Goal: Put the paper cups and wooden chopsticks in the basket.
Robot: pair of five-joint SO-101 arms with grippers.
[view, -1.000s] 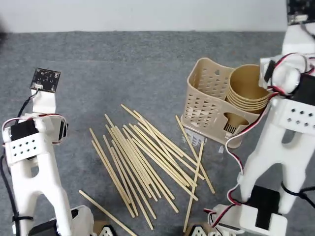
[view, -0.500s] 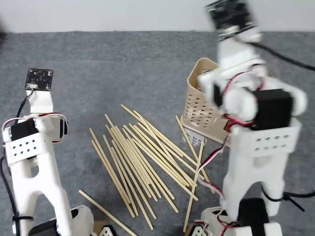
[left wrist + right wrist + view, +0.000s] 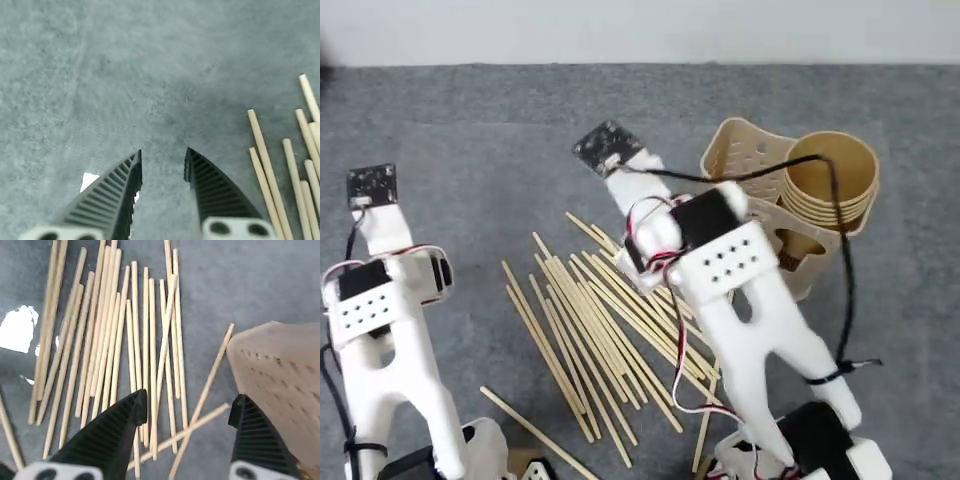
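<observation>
Several wooden chopsticks lie scattered on the grey mat between the arms. A beige perforated basket stands at the back right with a stack of paper cups inside it. My right arm leans over the pile's right part, beside the basket. Its gripper is open wide above the chopsticks, nothing between the fingers, with the basket off to one side. The left gripper is open over bare mat, with chopstick ends beside it.
One chopstick lies apart near the front edge, close to the left arm's base. A white wall runs along the back of the mat. Open grey mat stretches across the back left.
My right arm has swung from the far right, by the cups, leftward over the chopstick pile. The left arm's wrist has shifted slightly to the left.
</observation>
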